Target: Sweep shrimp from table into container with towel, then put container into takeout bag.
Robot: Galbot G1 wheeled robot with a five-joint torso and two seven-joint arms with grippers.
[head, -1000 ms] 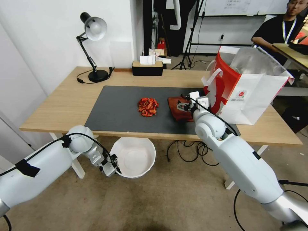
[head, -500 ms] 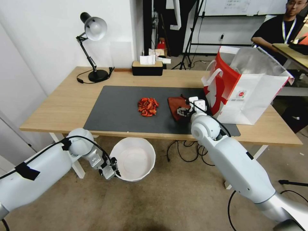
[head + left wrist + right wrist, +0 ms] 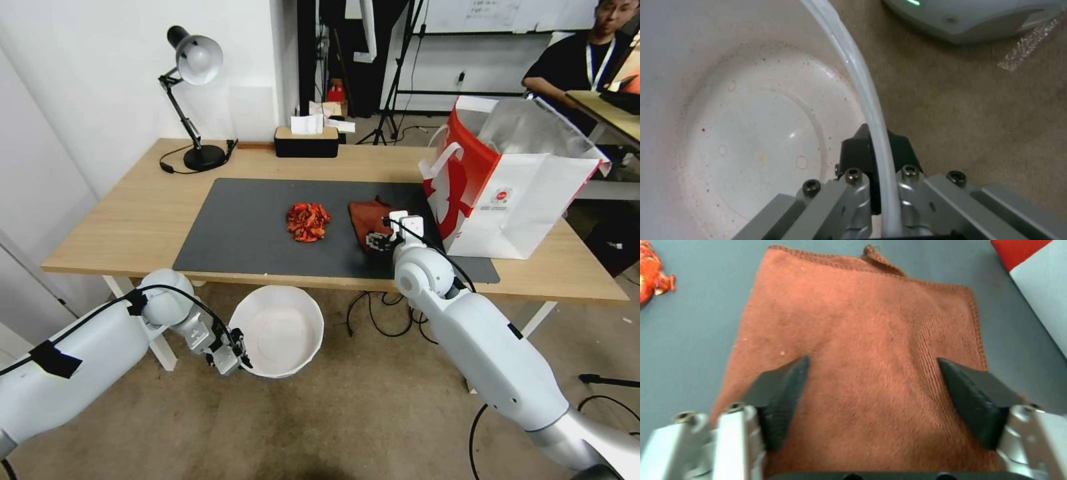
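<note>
One shrimp pile (image 3: 307, 221) lay on the table's (image 3: 133, 213) mat (image 3: 247, 233), one towel (image 3: 365, 217) just beside it. The right gripper (image 3: 871, 396) sat spread over the towel, pads (image 3: 780, 390) resting on the cloth. The left gripper (image 3: 876, 156) pinched the rim of the one container (image 3: 280, 330) below the table edge. One bag (image 3: 513, 187) stood at the right, a lamp (image 3: 193, 100) and tissue box (image 3: 307, 141) behind.

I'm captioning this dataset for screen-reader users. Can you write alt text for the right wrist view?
The right gripper hangs open over the rust-brown towel, its two black fingers spread above the cloth, which lies flat on the dark grey mat. A bit of red-orange shrimp shows at one edge and a corner of the red-and-white takeout bag at the opposite one.
</note>
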